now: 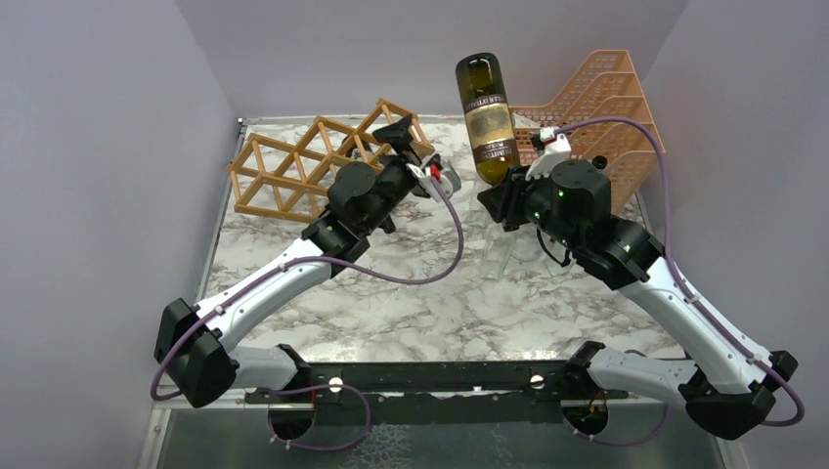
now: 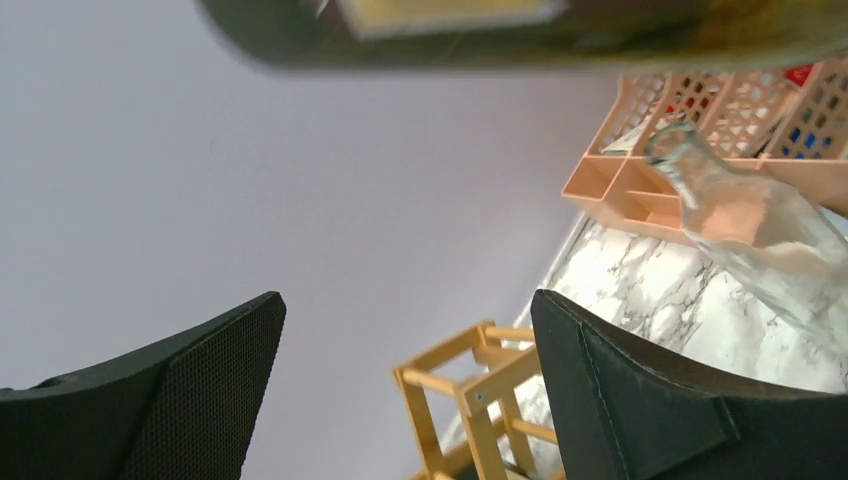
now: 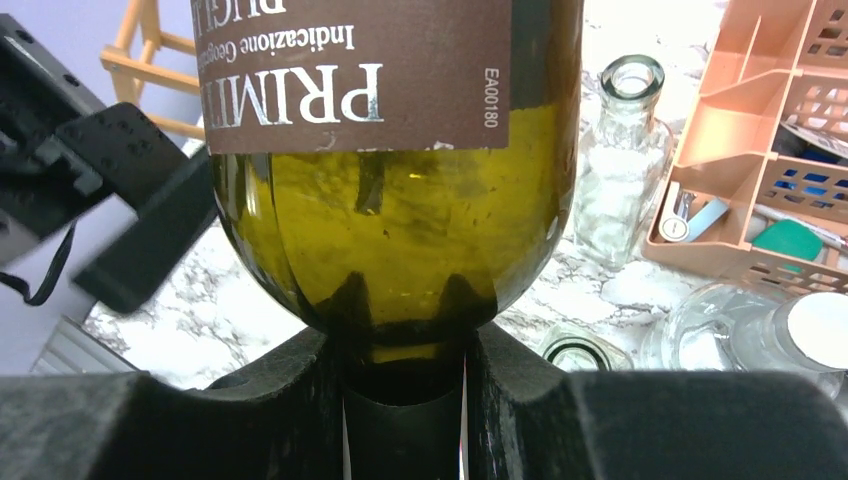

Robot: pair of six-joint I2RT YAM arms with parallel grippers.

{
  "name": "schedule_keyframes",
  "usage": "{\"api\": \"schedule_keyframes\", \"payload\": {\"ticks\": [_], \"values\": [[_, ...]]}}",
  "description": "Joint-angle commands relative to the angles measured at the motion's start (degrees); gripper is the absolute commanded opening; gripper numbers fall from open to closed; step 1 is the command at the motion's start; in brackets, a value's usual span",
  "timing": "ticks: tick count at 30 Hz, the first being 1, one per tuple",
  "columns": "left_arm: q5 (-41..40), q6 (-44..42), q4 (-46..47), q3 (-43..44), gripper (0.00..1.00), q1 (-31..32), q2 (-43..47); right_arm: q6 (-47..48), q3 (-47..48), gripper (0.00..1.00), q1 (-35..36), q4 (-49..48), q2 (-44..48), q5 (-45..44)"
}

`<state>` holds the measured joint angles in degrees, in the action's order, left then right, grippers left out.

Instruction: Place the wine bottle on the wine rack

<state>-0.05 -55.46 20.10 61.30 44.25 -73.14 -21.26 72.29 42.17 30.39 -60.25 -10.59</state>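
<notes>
The wine rack [image 1: 293, 166] sits at the table's far left, well apart from the wine bottle [image 1: 487, 117], which is raised above the table near the orange tray [image 1: 606, 107], base pointing up and away. Thick glass: I judge it heavy, rigid, slick, breakable, and top-heavy when held this way. My right gripper [image 3: 405, 372] clamps its neck, arm stretched forward. My left gripper [image 2: 405, 335] gapes empty beside the rack.
</notes>
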Motion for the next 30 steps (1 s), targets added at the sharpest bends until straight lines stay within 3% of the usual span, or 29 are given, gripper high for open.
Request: {"api": "schedule_keyframes", "payload": {"ticks": [1,4,9,16,23,30], "values": [[-13.8,18.6,2.0,3.1,0.99,-4.0,1.1,-0.7,2.7,0.01,-0.1,-8.9,1.7,-0.5],[-16.4,26.7,1.3,3.0,0.99,-8.4,2.7,0.0,2.9,0.01,-0.1,-9.4,-0.1,4.4],[-17.0,44.8,-13.9,10.3,0.99,-20.3,1.1,0.0,3.3,0.01,-0.1,-9.6,-4.8,11.2],[-7.6,63.7,-31.0,15.8,0.99,-36.9,-3.0,-0.9,0.4,0.01,0.0,-11.0,-7.4,19.8],[-1.6,69.7,-40.4,14.6,0.98,-49.2,-3.7,-0.9,-7.2,0.01,1.8,-14.4,-6.1,30.2],[-5.6,68.5,-42.9,8.4,0.94,-52.2,-2.5,-0.9,-12.1,0.01,8.2,-20.4,-6.3,30.3]]}}
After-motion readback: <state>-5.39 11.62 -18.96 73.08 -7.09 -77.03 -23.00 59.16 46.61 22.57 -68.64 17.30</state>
